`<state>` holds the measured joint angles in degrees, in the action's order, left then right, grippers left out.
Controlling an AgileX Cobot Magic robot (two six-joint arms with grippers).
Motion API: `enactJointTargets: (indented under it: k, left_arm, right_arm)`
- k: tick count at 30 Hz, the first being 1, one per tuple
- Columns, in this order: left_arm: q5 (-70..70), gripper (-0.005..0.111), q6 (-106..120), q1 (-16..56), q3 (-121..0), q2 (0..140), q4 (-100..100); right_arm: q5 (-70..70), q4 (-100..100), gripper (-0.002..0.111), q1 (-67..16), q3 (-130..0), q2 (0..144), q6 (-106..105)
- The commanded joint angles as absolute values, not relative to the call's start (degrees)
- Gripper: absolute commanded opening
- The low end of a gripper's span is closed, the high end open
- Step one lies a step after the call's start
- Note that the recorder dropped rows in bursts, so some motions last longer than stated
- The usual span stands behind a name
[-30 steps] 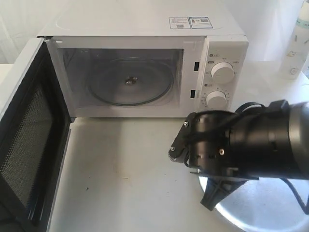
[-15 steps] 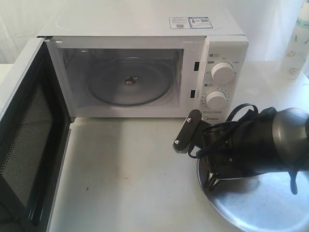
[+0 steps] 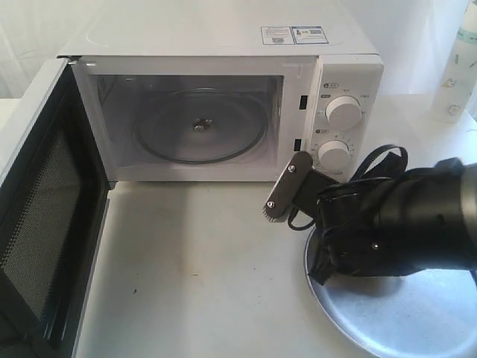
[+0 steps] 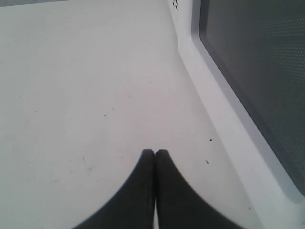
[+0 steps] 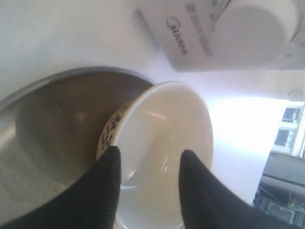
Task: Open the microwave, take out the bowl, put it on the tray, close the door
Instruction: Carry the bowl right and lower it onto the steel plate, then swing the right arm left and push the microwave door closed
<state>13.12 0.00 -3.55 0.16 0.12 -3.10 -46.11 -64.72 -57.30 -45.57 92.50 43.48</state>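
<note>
The right gripper (image 5: pixel 147 179) has let go of the bowl, bowl resting on the silver tray (image 5: pixel 47 124) beside the microwave (image 3: pixel 223 97); the door (image 3: pixel 41 216) stands open; the left gripper (image 4: pixel 154 157), fingers pressed together, hangs over the white table (image 4: pixel 71 86); a bottle (image 3: pixel 458 67) stands behind.

Dull-shiny metal tray (image 5: pixel 43 119), glossy smooth cream bowl (image 5: pixel 167 138), white glossy microwave (image 3: pixel 223 97) casing.

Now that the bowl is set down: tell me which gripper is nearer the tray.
Right. The right gripper has let go of the bowl on the tray, jaws empty. The left gripper is shut above bare table beside the open door, tray out of its view.
</note>
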Motion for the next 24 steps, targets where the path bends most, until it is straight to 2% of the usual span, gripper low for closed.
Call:
enactJointTargets:
  k: [1, 2, 7, 10, 12, 17, 24]
  left_arm:
    - [13.3, 0.000, 0.0, -3.3, 0.0, 0.0, -3.4]
    - [13.3, 0.000, 0.0, -3.3, 0.0, 0.0, -3.4]
    - [13.3, 0.000, 0.0, -3.3, 0.0, 0.0, -3.4]
    - [13.3, 0.000, 0.0, -3.3, 0.0, 0.0, -3.4]
    - [13.3, 0.000, 0.0, -3.3, 0.0, 0.0, -3.4]
    - [13.3, 0.000, 0.0, -3.3, 0.0, 0.0, -3.4]
    - [13.3, 0.000, 0.0, -3.3, 0.0, 0.0, -3.4]
  right_arm:
    - [-42.7, -64.7, 0.009, -61.7, -45.2, 82.5, 45.7]
    - [-39.0, -64.5, 0.000, -62.9, -45.2, 79.7, 46.5]
    - [-3.6, -64.7, 0.000, -65.3, -45.4, 69.1, 48.6]
    - [19.2, -63.4, 0.000, -65.5, -47.7, 69.9, 48.5]
    - [26.6, -62.2, 0.000, -66.6, -50.5, 73.0, 48.5]
    - [24.0, -58.7, 0.000, -70.9, -61.2, 83.3, 44.4]
    - [6.6, -58.7, 0.000, -76.0, -81.6, 100.7, 34.3]
